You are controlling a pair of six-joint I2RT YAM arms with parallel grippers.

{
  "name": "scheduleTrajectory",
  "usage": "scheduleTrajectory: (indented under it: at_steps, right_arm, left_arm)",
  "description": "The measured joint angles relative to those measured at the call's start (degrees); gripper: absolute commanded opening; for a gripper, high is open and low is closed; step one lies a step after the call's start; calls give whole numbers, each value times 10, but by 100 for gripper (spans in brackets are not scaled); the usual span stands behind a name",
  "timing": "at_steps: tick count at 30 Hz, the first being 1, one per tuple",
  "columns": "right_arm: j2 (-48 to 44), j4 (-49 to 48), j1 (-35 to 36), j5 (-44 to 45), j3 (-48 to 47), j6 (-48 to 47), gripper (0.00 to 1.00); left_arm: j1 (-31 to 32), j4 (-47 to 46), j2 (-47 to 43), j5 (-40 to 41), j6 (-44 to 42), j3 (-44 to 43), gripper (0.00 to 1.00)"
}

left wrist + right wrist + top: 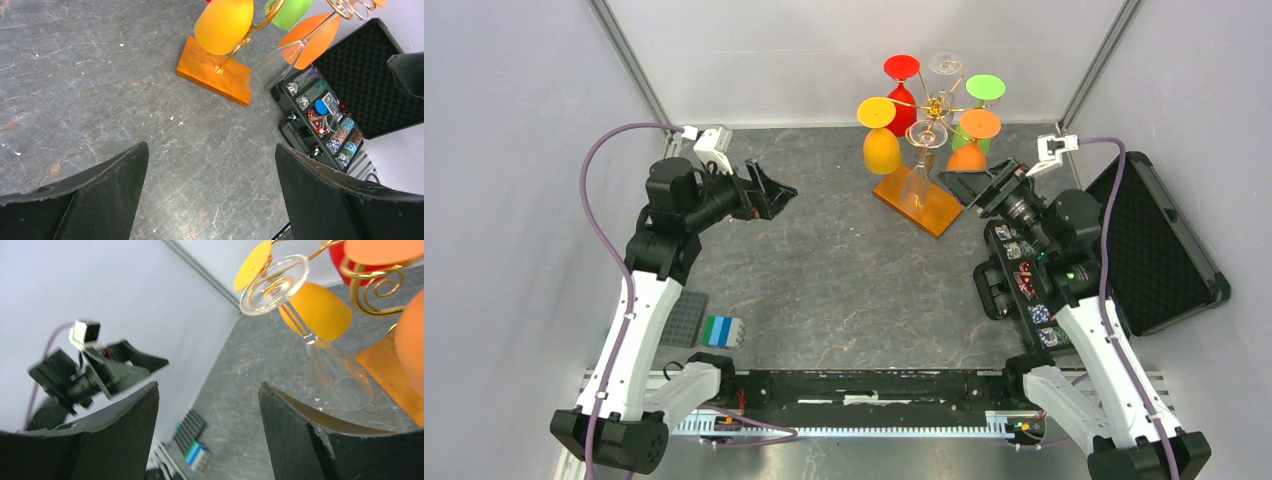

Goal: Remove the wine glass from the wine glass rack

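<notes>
A gold wire rack [936, 103] stands near the back of the grey desk [824, 270] on an orange base [916, 200]. Coloured glasses [882, 148] in red, yellow, green and orange hang upside down from its curled arms. A clear glass [918, 170] hangs on the near side, bowl down just above the base.

Nothing has been taken off yet. Both grippers are spread wide and hold nothing. The right gripper [964, 188] hovers just right of the clear glass, not touching it. The left gripper [776, 195] is well apart, to the left. Closing on the glass, sliding its foot out of the wire and lifting it clear all appear to remain.

The top view alone shows the whole rack and both arms. The right wrist view shows the glass's foot caught in a wire spiral, with the stem slanting down to the bowl. The left wrist view shows poker chips in an open case [320, 112] right of the rack.
</notes>
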State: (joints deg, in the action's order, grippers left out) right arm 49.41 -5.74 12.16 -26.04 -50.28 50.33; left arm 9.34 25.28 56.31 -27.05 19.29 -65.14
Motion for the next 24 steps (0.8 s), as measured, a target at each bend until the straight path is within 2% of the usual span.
scheduleTrajectory:
  at_steps: [9, 17, 24]
  right_arm:
    - [-10, -19, 12, 117, 29, 147, 73]
    - [6, -36, 49, 172, 27, 184, 63]
    - [70, -33, 85, 224, 8, 195, 53]
  left_arm:
    - [0, -12, -11, 15, 0, 23, 100]
    - [0, -32, -16, 16, 2, 41, 100]
    - [0, -40, -16, 17, 7, 54, 100]
